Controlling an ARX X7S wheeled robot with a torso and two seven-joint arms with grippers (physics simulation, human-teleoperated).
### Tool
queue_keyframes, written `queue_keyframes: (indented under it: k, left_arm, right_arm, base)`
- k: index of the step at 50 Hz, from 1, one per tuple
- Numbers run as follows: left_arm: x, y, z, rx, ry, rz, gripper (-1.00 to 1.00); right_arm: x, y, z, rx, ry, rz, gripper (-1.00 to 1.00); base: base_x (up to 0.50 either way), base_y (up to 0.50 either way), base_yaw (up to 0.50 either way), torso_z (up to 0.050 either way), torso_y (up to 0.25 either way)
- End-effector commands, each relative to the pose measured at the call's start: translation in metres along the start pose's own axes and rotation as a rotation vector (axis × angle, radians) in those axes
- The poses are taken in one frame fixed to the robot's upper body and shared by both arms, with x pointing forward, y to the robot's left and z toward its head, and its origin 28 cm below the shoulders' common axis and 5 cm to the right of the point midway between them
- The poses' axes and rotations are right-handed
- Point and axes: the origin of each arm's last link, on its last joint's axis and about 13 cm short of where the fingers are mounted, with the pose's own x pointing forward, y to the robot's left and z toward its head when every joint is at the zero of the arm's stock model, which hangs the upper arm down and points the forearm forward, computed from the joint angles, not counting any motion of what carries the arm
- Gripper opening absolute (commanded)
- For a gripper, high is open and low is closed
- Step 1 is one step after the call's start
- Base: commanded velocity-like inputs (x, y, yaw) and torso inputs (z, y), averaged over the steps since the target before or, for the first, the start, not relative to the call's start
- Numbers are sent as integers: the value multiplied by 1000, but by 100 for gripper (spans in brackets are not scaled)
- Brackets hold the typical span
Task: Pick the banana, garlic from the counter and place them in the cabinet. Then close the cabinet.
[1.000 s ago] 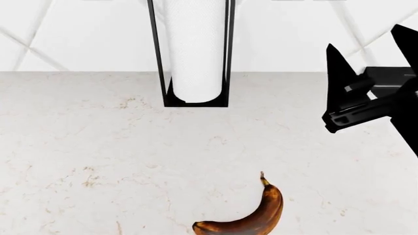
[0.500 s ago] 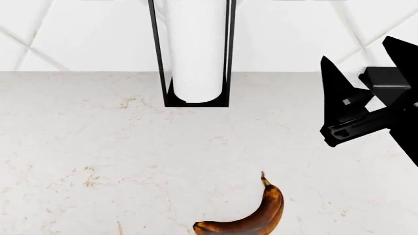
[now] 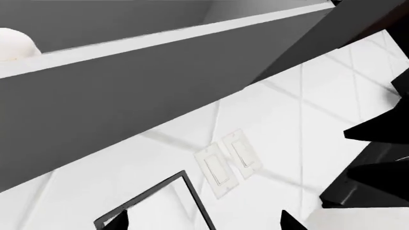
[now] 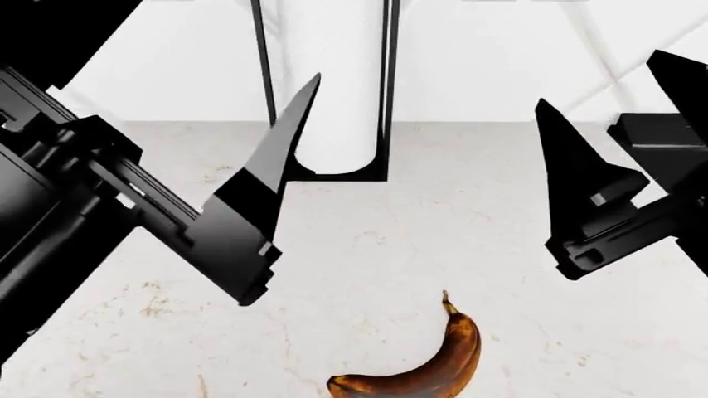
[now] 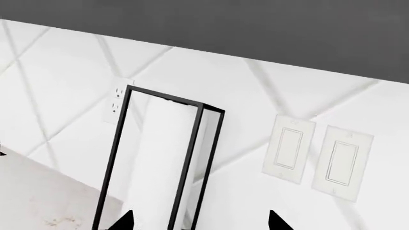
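Banana (image 4: 426, 361) is lying on the counter (image 4: 133, 249), near its front edge, untouched. Left gripper (image 4: 260, 191) and right gripper (image 4: 619, 157) are both hovering above it, jaws apart, empty. Best approach is probably a straight descent with the fingers straddling the curved middle. Garlic possibly showing in the left wrist view only, as a pale round shape (image 3: 13, 44) on the grey cabinet (image 3: 115, 96) ledge; uncertain. Wall switches (image 5: 316, 155) are showing only in the wrist views.

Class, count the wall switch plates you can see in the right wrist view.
2: one switch plate on the tiled wall beside the paper-towel holder, the second switch plate just beyond it.
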Motion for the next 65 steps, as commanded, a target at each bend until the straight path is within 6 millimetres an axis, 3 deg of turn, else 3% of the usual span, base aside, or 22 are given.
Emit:
queue_keyframes:
  k: [1,13,21,32,43,56,65]
  left_arm:
    - [-7,0,-17,6,94,76,100]
    - [-7,0,-18,9,94,83,100]
    - [-8,-4,-14,-33,35,127,100]
    - [-5,-5,-14,-32,44,65,100]
    - [-6,-3,-14,-36,55,56,100]
    - [-9,-1,-17,-32,87,77,100]
    - [-9,-1,-18,-33,97,79,100]
  right_arm:
    - [-3,1,8,-34,-116,-50,100]
    - [-2,1,8,-37,-119,-45,100]
    - [31,-19,33,-215,-131,224,100]
    - [62,-47,51,-336,177,534,100]
    - [78,-70,71,-438,457,791,100]
    - [75,-64,81,-598,536,1123,100]
    - [77,-58,77,-636,545,1203,100]
  base:
    - [0,0,0,0,0]
    - [0,0,0,0,0]
    - [0,0,0,0,0]
    - [0,0,0,0,0]
    - [0,0,0,0,0]
    - [0,0,0,0,0]
    - [0,0,0,0,0]
